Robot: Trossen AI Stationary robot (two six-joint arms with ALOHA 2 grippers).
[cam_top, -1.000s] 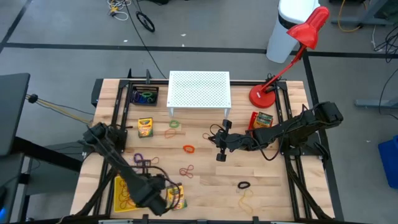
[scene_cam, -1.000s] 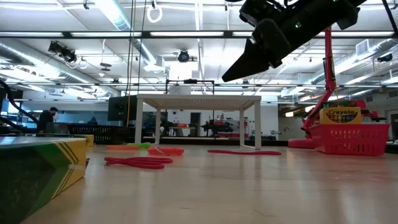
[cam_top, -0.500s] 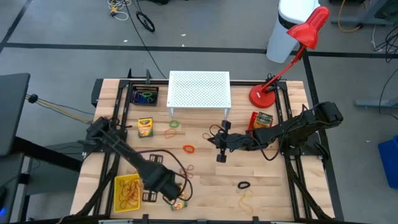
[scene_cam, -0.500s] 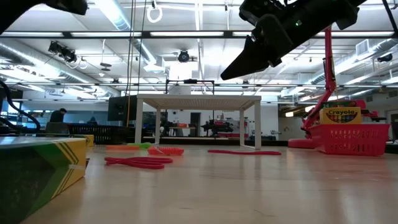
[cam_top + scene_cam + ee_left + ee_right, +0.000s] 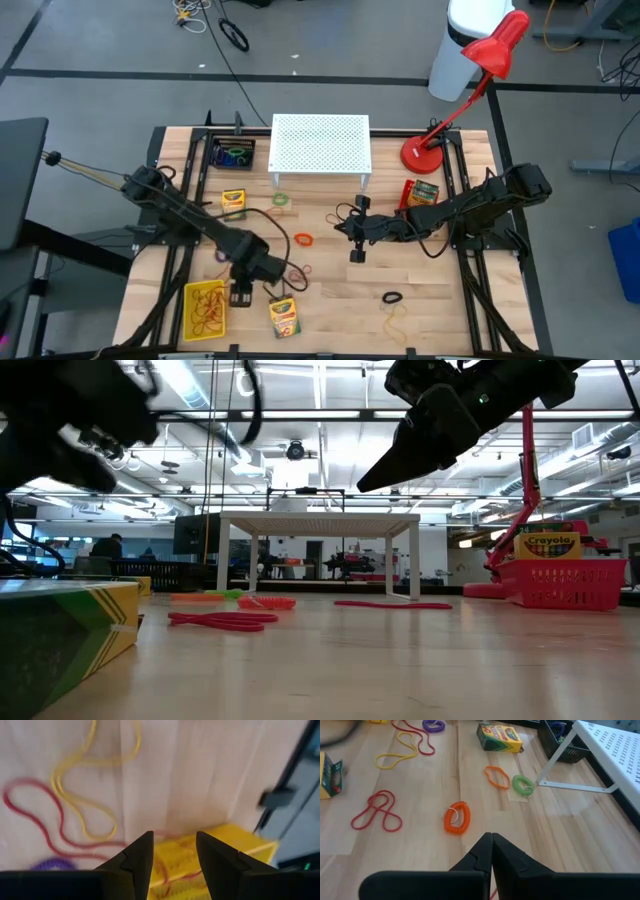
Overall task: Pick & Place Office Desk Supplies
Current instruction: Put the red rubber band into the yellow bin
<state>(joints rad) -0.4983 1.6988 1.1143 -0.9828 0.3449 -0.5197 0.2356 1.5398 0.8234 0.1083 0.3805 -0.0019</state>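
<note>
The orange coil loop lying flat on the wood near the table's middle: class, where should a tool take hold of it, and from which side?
Grip the orange coil loop across one long side of its oval, coming straight down from above. It lies flat on the table, so only a top approach can get one finger inside the ring and one outside. A small metal ring sits at one edge; I would avoid pinching there.

My left gripper (image 5: 243, 290) hangs low over the table's front left, fingers parted, empty. My right gripper (image 5: 355, 238) hovers mid-table, fingers pressed together.
</note>
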